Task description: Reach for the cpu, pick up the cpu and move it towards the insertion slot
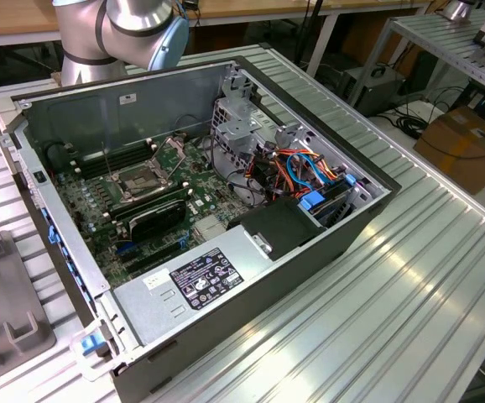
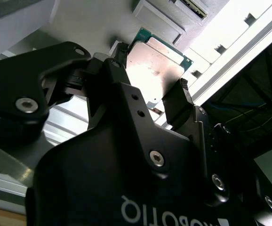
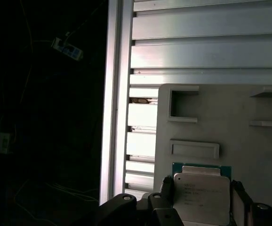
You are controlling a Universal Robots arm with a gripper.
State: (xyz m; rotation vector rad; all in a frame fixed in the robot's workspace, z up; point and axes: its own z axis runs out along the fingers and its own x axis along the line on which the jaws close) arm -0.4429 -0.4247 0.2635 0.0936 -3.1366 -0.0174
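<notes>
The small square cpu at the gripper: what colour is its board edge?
Teal-green, framing the silvery lid of the small square cpu; clearest in the first wrist view.

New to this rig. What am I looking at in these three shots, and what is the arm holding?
It is one grey robot arm with a black gripper. The exterior view looks from off the arm at an open grey computer case lying on a ribbed aluminium table; the silver-framed square insertion slot sits on its green board. Both wrist views come from cameras riding on the arm. They show the gripper closed on a small square silvery cpu chip, with a flat grey plastic tray behind it.
</notes>
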